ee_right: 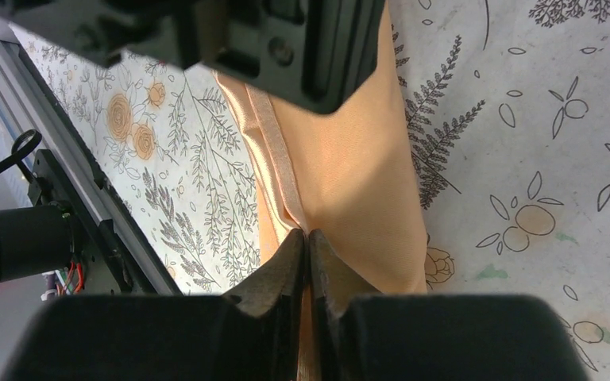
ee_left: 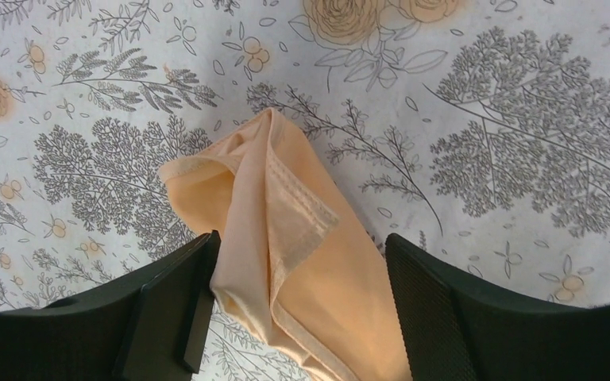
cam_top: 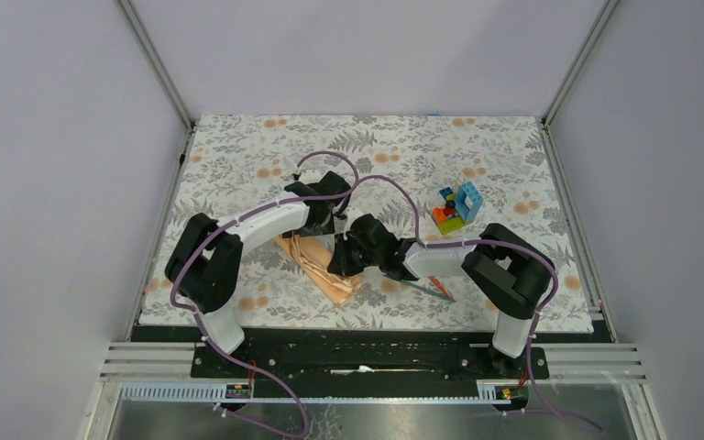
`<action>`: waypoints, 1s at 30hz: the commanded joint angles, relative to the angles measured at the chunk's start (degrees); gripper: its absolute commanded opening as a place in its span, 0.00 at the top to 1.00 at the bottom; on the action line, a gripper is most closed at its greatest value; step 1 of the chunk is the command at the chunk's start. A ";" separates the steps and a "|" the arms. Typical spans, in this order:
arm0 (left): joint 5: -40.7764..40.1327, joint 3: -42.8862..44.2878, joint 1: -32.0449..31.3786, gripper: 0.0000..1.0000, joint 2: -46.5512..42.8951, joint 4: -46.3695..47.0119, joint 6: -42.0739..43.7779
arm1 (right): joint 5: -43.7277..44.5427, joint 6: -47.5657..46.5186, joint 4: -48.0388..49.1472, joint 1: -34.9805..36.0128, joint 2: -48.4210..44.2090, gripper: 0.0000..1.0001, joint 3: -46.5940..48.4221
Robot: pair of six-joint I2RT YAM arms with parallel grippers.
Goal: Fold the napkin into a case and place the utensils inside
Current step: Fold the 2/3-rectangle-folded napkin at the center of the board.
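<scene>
While right gripper (ee_right: 308, 236) seems clamped on napkin (ee_right: 349, 159) hem, left gripper (ee_left: 300, 246) straddles it, jaws apart: folding step; close left next.

- No text, label, brand, number or sign can be read in any of the three views.
</scene>
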 commanded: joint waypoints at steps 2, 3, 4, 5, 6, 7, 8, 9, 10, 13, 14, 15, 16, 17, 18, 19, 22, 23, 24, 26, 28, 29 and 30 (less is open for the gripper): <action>-4.93 3.09 0.06 0.28 1.52 -1.54 -0.43 | -1.20 0.19 2.52 0.03 -1.34 0.90 -0.53; -5.40 3.28 0.07 0.30 1.67 -1.60 -0.17 | -1.26 0.12 2.52 0.09 -1.39 0.90 -0.50; -6.13 3.54 0.06 0.30 1.95 -2.07 0.02 | -1.28 0.11 2.52 0.04 -1.48 0.90 -0.55; -6.59 3.96 0.06 0.30 2.37 -2.54 0.35 | -1.32 0.07 2.59 0.09 -1.52 0.90 -0.55; -7.00 4.31 0.13 0.30 2.87 -3.04 0.55 | -1.36 0.05 2.73 0.05 -1.53 0.90 -0.55; -7.14 4.60 0.10 0.31 3.33 -3.30 0.80 | -1.35 0.07 2.78 0.08 -1.48 0.90 -0.60; -7.30 4.90 0.14 0.33 3.59 -3.58 0.83 | -1.41 0.15 2.86 0.08 -1.44 0.91 -0.63; -7.41 4.93 0.12 0.37 3.60 -3.52 0.80 | -1.45 0.18 2.95 0.09 -1.32 0.91 -0.53; -7.49 4.86 0.08 0.39 3.44 -3.43 0.80 | -1.60 0.18 2.93 0.09 -1.27 0.91 -0.55; -7.40 4.90 0.26 0.42 3.20 -3.15 1.80 | -1.62 0.05 2.92 0.08 -1.40 0.92 -0.63; -7.05 5.02 0.66 0.43 3.22 -3.15 2.06 | -1.61 0.04 2.94 0.08 -1.43 0.92 -0.64; -6.54 4.96 1.00 0.44 3.16 -3.04 2.15 | -1.63 -0.04 2.96 0.05 -1.44 0.92 -0.64; -6.33 4.72 1.15 0.47 2.81 -2.79 2.26 | -1.69 0.04 2.96 0.09 -1.39 0.92 -0.64; -6.24 4.34 1.20 0.51 2.14 -2.28 2.29 | -1.70 0.03 2.96 0.10 -1.38 0.92 -0.64; -5.97 3.71 1.31 0.56 1.30 -1.51 2.21 | -1.67 0.02 2.96 0.06 -1.38 0.92 -0.64; -5.22 2.85 1.48 0.60 0.15 -0.24 2.25 | -1.72 0.02 2.96 0.09 -1.43 0.92 -0.64; -3.13 -0.76 2.17 0.64 -3.73 3.97 2.38 | -1.81 -0.06 3.05 0.10 -1.44 0.93 -0.60; -2.48 -2.10 2.59 0.66 -4.97 5.31 2.50 | -1.88 -0.31 3.05 0.05 -1.42 0.93 -0.51; -1.63 -3.54 3.01 0.69 -6.45 6.92 2.62 | -2.06 -0.74 2.93 0.09 -1.44 0.92 -0.28; 0.66 -6.32 4.19 0.78 -9.11 9.81 3.06 | -2.54 -2.40 2.27 0.14 -1.52 0.91 1.12; 2.54 -9.11 5.21 0.85 -11.71 13.21 3.57 | -3.01 -4.09 2.29 0.17 -1.70 0.88 2.39; 3.49 -10.30 5.69 0.87 -12.98 14.49 3.90 | -3.51 -4.96 2.67 0.16 -1.66 0.84 3.00; 4.87 -11.69 6.40 0.89 -14.13 15.85 4.40 | -4.05 -5.77 2.91 0.18 -1.48 0.81 3.81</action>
